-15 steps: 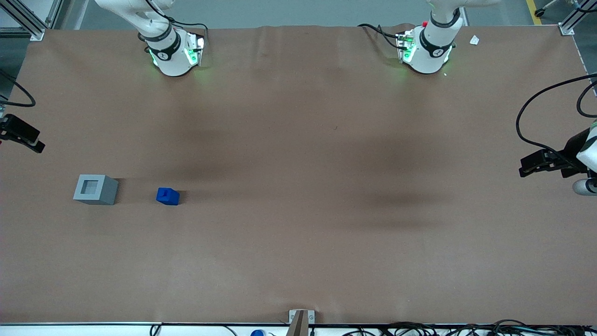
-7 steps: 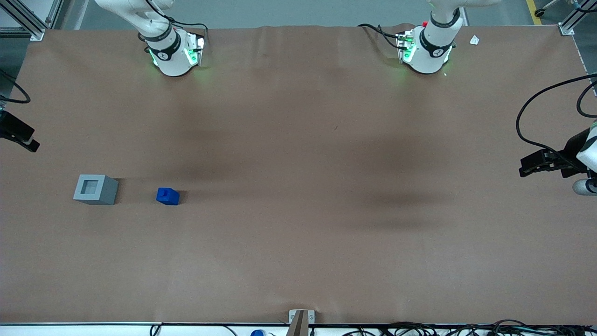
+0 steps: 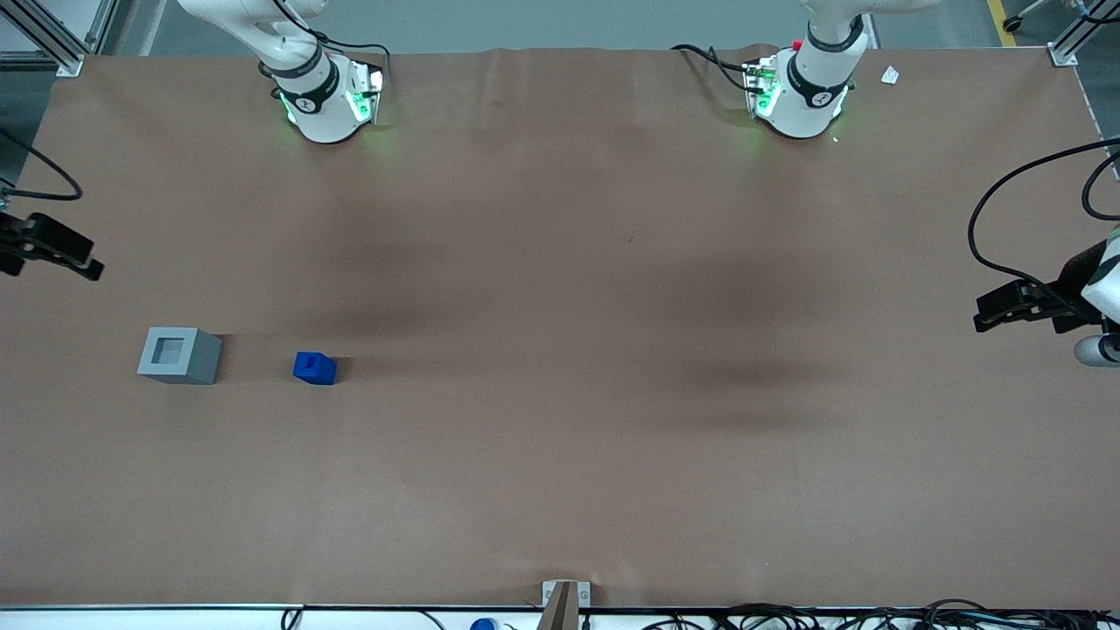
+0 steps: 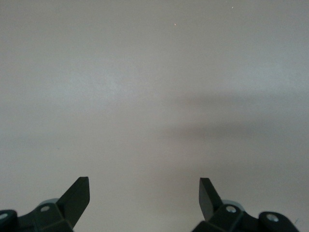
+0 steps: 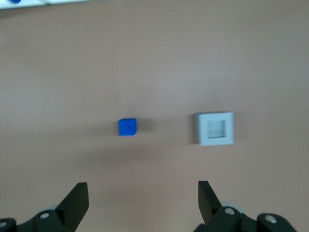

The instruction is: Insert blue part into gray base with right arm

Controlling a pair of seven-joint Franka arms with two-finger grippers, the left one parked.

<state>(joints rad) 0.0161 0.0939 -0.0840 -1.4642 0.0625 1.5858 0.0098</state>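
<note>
Your gripper (image 3: 74,258) hangs at the working arm's end of the table (image 3: 560,437), high above the brown surface and farther from the front camera than the gray base (image 3: 179,355). From the wrist camera you see its two black fingers (image 5: 75,200) spread wide apart with nothing between them.

The gray base sits flat on the table, its square recess facing up and holding nothing. Next along, toward the parked arm's end, the blue part (image 3: 315,367) rests on the table by itself, near the base but clearly apart from it, with bare table between them. Its narrower raised step points up.

In the wrist camera you have both pieces in sight at once: the blue part (image 5: 127,127) and the gray base (image 5: 215,128) lie side by side on the table (image 5: 154,63), well clear of the gripper (image 5: 140,203), which touches neither.

The right arm's base (image 3: 325,105) stands at the table edge farthest from the front camera, lit green.
</note>
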